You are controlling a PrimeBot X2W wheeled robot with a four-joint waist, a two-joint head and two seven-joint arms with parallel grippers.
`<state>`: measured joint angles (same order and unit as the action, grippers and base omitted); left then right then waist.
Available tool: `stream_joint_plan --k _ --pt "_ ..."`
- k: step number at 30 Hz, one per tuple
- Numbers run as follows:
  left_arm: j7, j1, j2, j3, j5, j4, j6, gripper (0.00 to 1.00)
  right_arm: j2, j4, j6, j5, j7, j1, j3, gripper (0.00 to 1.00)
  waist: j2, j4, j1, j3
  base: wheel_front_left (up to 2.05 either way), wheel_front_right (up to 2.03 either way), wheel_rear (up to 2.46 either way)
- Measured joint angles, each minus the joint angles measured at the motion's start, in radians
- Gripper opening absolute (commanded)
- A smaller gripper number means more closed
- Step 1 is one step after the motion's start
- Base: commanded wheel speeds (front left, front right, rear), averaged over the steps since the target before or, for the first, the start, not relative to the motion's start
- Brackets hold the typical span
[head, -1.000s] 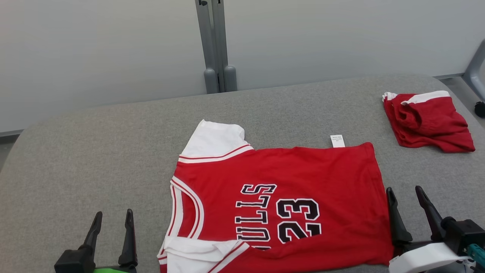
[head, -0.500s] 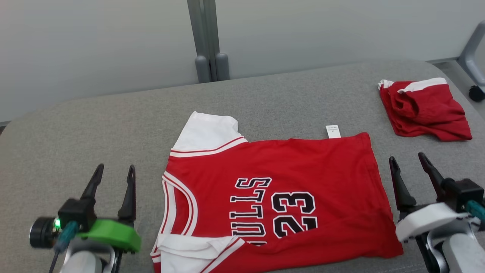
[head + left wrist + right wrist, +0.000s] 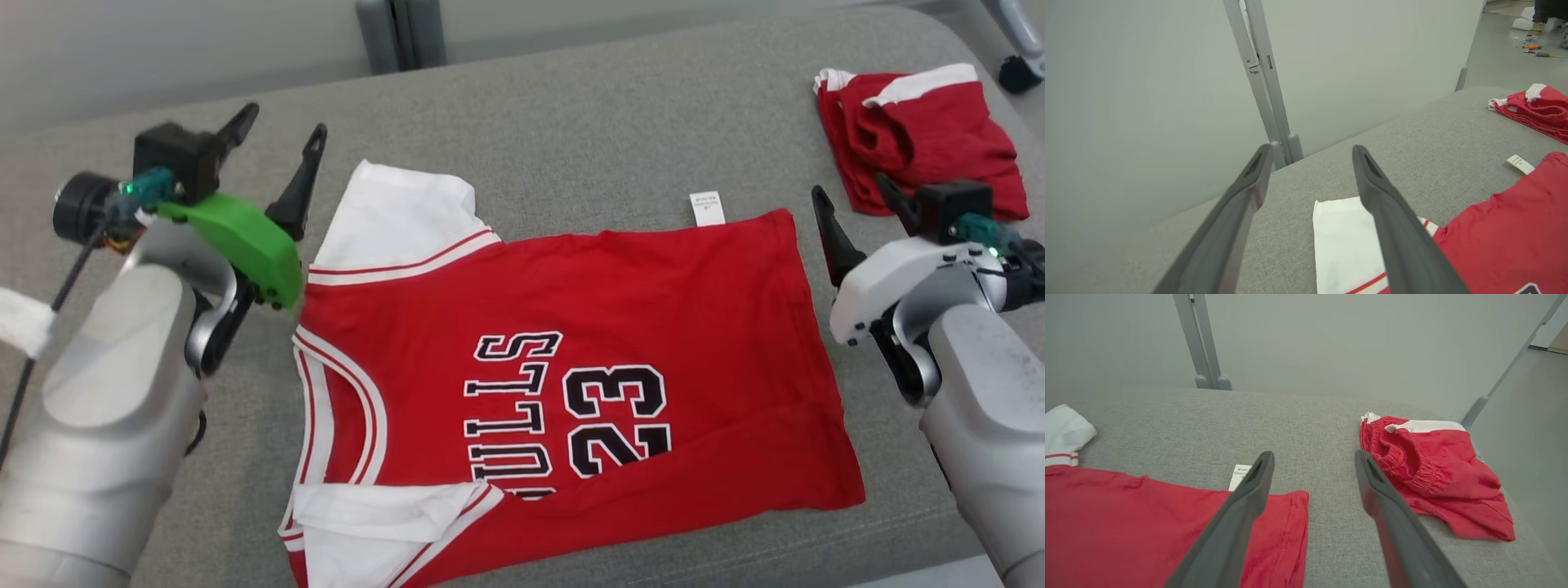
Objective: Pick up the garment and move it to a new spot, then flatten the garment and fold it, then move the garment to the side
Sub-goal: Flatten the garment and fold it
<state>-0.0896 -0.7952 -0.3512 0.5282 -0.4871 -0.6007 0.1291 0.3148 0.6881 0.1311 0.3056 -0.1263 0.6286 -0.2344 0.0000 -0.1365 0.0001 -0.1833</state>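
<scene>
A grey padded table is seen from the head view. A red basketball jersey with white sleeves is spread flat at its centre, print side up, neck toward 9 o'clock and hem toward 3 o'clock. It seems to be laid out this way so that a fold can be made across it. The near sleeve at 7 o'clock is turned over onto the body.

A pair of red shorts, already folded, is set at 1 o'clock, well apart from the jersey, probably to keep it out of the working area.

The left gripper is held at 10 o'clock, just beside the far white sleeve, fingers spread and nothing between them. The right gripper is held at 2 o'clock, just beside the far hem corner, also spread and empty. This pairing suggests the far edge is to be taken at both ends.

A small white care label sticks out from the far edge at 12 o'clock.

Against the frame from half a second ago, the camera is tilted further down and both grippers are reached further forward along the jersey's sides; the jersey's lie is unchanged.
</scene>
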Motion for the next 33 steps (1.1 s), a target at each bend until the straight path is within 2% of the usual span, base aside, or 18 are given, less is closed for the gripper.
stream_joint_plan --k 4,13,24,31,32,33 --pt "0.065 -0.133 -0.007 0.077 -0.124 -0.074 0.0 1.0 -0.011 0.096 0.0 0.031 0.018 0.095 -0.06 1.0 0.0 -0.015 0.0001 -0.07 0.0 0.0 0.0" --pt "0.177 -0.29 -0.012 0.246 -0.247 -0.236 0.0 1.0 -0.052 0.249 0.0 0.114 -0.009 0.254 -0.172 1.0 0.0 -0.049 0.0002 -0.204 0.0 0.0 0.0" --pt "0.174 -0.353 -0.036 0.344 -0.344 -0.344 0.0 1.0 -0.097 0.348 0.0 0.203 -0.037 0.361 -0.308 1.0 0.0 -0.11 0.0001 -0.279 0.0 0.0 0.0" --pt "0.184 -0.381 -0.029 0.39 -0.392 -0.398 0.0 0.99 -0.11 0.371 0.0 0.27 -0.033 0.394 -0.375 1.0 0.0 -0.131 0.0001 -0.309 0.0 0.0 0.0" --pt "0.185 -0.384 -0.025 0.396 -0.399 -0.4 0.0 0.47 -0.111 0.374 0.0 0.283 -0.03 0.399 -0.385 1.0 0.0 -0.132 0.0 -0.312 0.0 0.0 0.0" --pt "0.184 -0.388 -0.022 0.405 -0.402 -0.4 0.0 0.29 -0.109 0.376 0.0 0.294 -0.024 0.403 -0.394 0.99 0.0 -0.133 0.0 -0.314 0.0 0.0 0.0"
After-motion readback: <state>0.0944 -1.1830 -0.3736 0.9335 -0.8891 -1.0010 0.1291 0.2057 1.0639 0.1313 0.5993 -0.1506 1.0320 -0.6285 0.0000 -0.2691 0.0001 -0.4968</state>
